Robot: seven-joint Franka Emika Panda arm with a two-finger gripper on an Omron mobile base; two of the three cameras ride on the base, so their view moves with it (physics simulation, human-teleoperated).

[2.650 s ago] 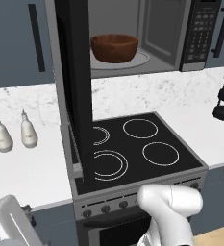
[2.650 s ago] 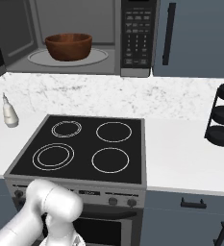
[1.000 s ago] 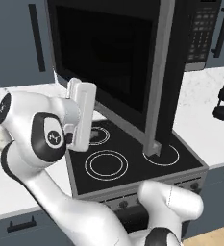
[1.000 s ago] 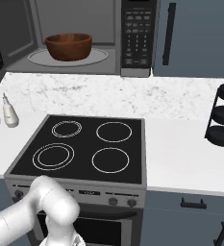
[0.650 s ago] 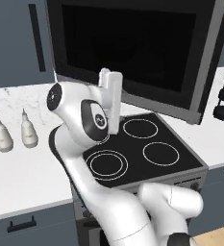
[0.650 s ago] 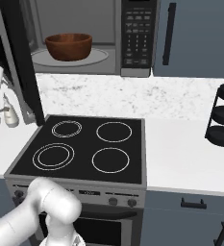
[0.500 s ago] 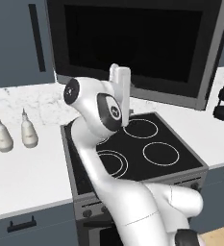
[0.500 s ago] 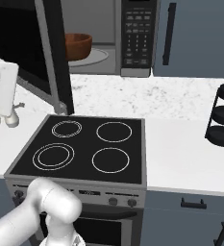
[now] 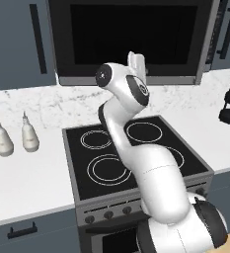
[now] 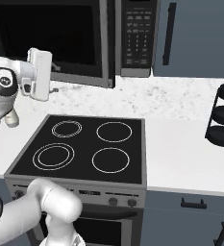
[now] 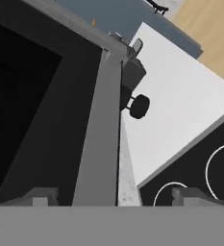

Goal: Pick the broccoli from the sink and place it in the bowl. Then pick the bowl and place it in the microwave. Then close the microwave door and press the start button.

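Note:
The microwave door (image 10: 51,38) is swung almost shut across the microwave (image 9: 131,42), and its dark glass hides the inside. The bowl and the broccoli are hidden behind it, and the sink is out of view. My gripper (image 9: 136,58) is raised against the outer face of the door, left of its middle, and appears again as gripper (image 10: 40,54) in the right base view. In the hand view the gripper (image 11: 116,197) is open with nothing between the fingertips (image 11: 36,197), and the door's grey frame (image 11: 96,134) runs up right in front. The keypad panel (image 10: 135,33) lies to the door's right.
A black stovetop (image 9: 131,153) with ring burners lies under the arm. Two pale bottles (image 9: 13,138) stand on the left counter. At the right a black tiered rack (image 10: 221,120) stands on the white counter (image 10: 180,144). Grey cabinets flank the microwave.
The door has swung from wide open to almost shut. My arm has swept from the left toward the microwave front with the hand against the door. The jaws opened slightly wider.

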